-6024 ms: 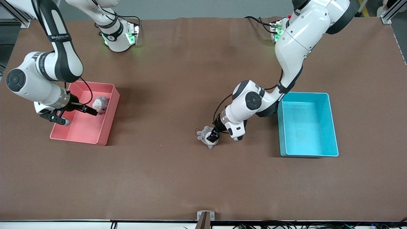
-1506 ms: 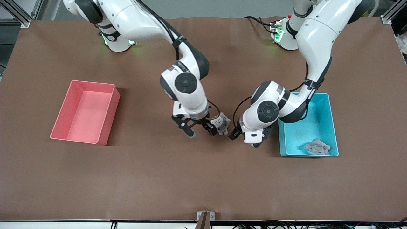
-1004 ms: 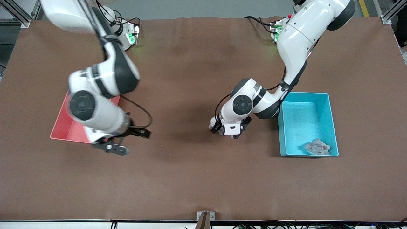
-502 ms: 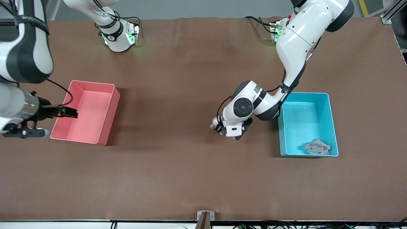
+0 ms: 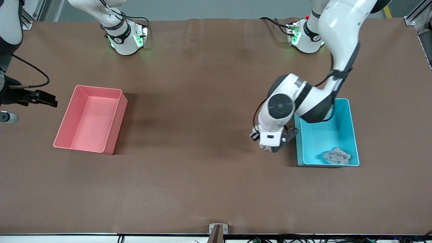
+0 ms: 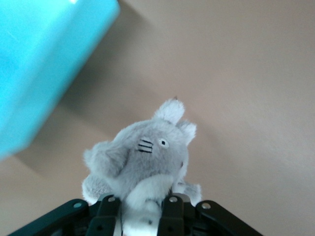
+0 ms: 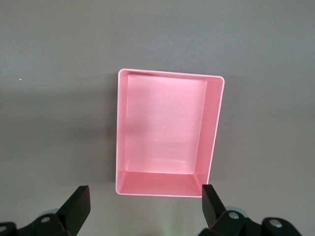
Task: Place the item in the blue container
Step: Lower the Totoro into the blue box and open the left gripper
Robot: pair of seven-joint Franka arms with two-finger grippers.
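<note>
The left arm's hand (image 6: 140,216) is clamped on a small grey-and-white plush animal toy (image 6: 142,167), holding it in the air above the brown desk (image 5: 202,182) just beside the light-blue rectangular plastic bin (image 5: 352,135); in the front view the arm's wrist hides the toy. A second grey plush toy (image 5: 335,157) lies inside the light-blue bin, in the corner nearest the front camera. The right arm's hand (image 7: 145,206) hangs with its fingers spread wide and nothing between them, out past the pink rectangular plastic bin (image 5: 64,133) at the right arm's end of the desk. The pink bin stands well apart from the light-blue one.
</note>
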